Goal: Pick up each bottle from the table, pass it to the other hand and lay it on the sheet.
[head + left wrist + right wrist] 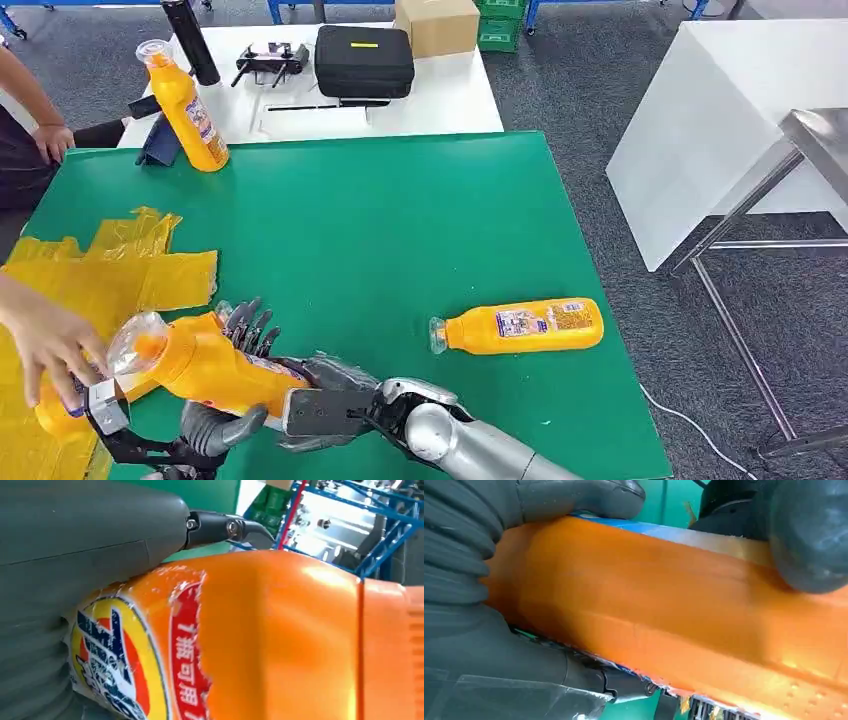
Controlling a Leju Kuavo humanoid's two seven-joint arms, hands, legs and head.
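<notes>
Here the right hand (330, 400), reaching across from the right at the near edge, has its fingers wrapped round the body of an orange bottle (205, 365), which is lifted off the green table (400, 220) with its clear cap pointing left and far. The left hand (215, 425) sits just under the same bottle, thumb against its underside, so both hands are closed on it and the step in hand looks like the pass itself. Judging by that, the next move calls for one hand to let go cleanly, then the other to carry the bottle left and lay it on the yellow sheet (110, 280). A person's hand (50, 345) is at a second bottle (60, 410) already lying on the sheet, touching near its base. A third bottle (520, 326) lies on its side to the right, and a fourth (187, 105) stands at the far left edge. The left wrist view adds the torn label (125, 665) and a dark fingertip over the top; the right wrist view shows both thumbs pressing the bottle's side, which the head view hides.
</notes>
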